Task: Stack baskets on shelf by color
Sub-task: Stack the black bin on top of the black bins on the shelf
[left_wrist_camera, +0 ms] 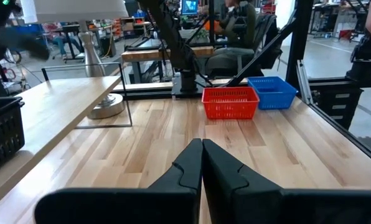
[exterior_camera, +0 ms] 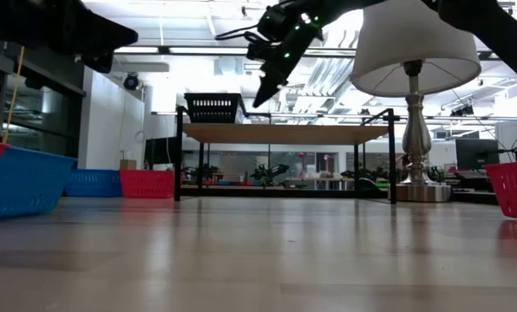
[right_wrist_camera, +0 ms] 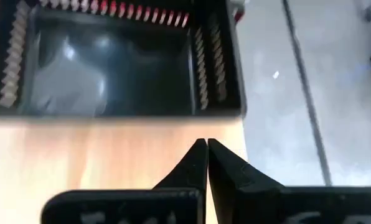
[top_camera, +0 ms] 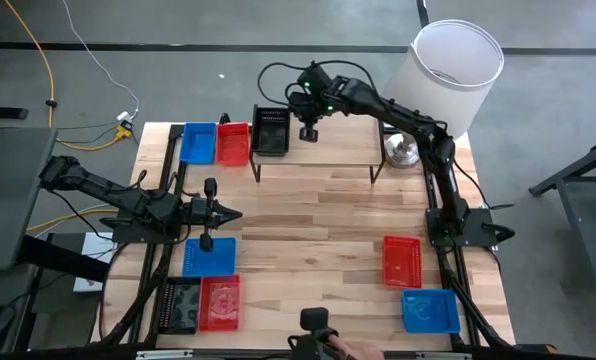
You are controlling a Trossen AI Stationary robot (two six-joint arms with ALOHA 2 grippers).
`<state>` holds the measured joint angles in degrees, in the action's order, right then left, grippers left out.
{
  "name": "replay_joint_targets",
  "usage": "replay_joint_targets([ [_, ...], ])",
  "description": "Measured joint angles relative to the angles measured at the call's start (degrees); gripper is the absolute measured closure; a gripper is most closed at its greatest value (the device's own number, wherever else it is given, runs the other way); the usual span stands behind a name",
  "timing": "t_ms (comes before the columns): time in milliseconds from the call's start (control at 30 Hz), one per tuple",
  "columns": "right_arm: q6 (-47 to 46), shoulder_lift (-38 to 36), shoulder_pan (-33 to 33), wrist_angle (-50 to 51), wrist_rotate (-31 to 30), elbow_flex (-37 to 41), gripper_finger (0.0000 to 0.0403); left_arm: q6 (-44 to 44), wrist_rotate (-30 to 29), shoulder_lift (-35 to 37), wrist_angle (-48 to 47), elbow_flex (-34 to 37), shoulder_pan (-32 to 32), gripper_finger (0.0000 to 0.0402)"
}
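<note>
Where the high view looks straight down, the shelf stands at the table's far edge with one black basket on its left end. The right gripper hangs over the shelf just beside that basket, holding nothing. Left of the shelf, on the table, a blue basket and a red basket sit side by side. The left gripper waits over the table's left middle, fingers together and empty. Below it lies another blue basket; nearer the front edge are a black one and a red one. On the right side sit a red basket and a blue basket. A lamp stands at the shelf's right end.

In the low view, the black basket rests on the shelf top, with the right gripper above and clear of it.

In the left wrist view, the left fingers are pressed together; a red basket and a blue one lie well ahead on the table.

In the right wrist view, the right fingers meet at the tips, and the black basket sits on the plank just beyond them; red slats past its far wall are probably the red basket, though blur prevents certainty.
</note>
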<state>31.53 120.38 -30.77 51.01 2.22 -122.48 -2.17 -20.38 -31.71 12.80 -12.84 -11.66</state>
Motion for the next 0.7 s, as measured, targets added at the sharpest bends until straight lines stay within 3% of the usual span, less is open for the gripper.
replay_joint_targets([
  [200,-3.09,-0.94,-0.8,15.26,11.29,0.25,0.0403,1.95,0.02,-0.02,-4.11,0.02,0.0,0.0401],
  [367,-1.85,-2.23,1.66,17.77,12.16,8.85,0.0403,1.97,0.02,0.0,-4.88,0.02,0.0,0.0401],
  [533,-1.82,-11.49,3.64,10.28,10.87,22.9,0.0403,1.97,0.02,-0.02,-4.9,0.02,-0.01,0.0401],
  [700,-6.51,-28.82,5.47,-6.61,11.28,42.45,0.0403,1.97,0.02,0.0,-4.87,0.02,-0.02,0.0402],
])
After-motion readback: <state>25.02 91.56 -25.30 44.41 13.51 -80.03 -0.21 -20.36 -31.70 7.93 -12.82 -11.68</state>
